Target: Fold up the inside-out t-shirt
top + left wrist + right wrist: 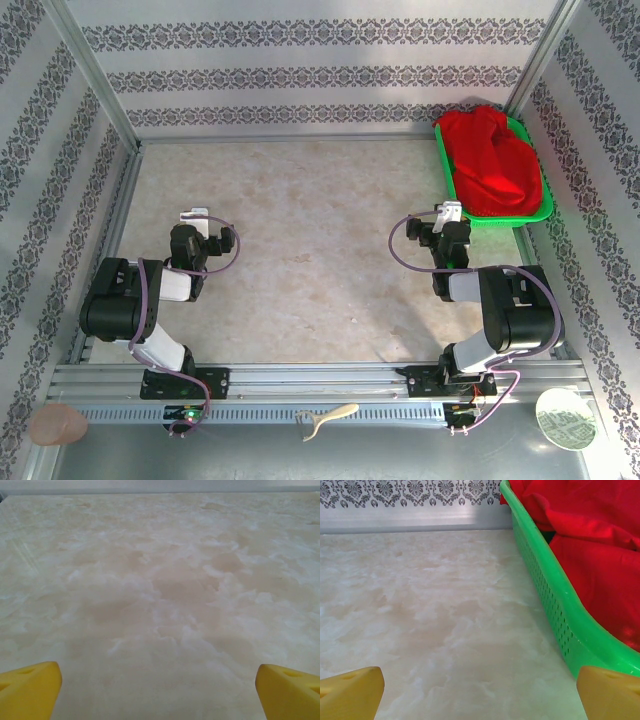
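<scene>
The bright red t-shirt (491, 160) lies bunched up in a green basket (448, 170) at the far right corner of the table. Its red cloth (590, 545) also shows in the right wrist view, heaped above the basket's perforated wall (545, 585). My right gripper (450, 213) sits just left of the basket's near end, open, its yellow fingertips (352, 692) wide apart over bare table. On the left side of the table my left gripper (196, 214) is open too, with yellow fingertips (30, 690) spread over bare marble and nothing between them.
The marble-patterned table (300, 240) is walled by patterned panels at the back and both sides. In front of the arm bases, off the table, lie a pink round object (57, 425), a cream tool (328, 416) and a pale green disc (566, 420).
</scene>
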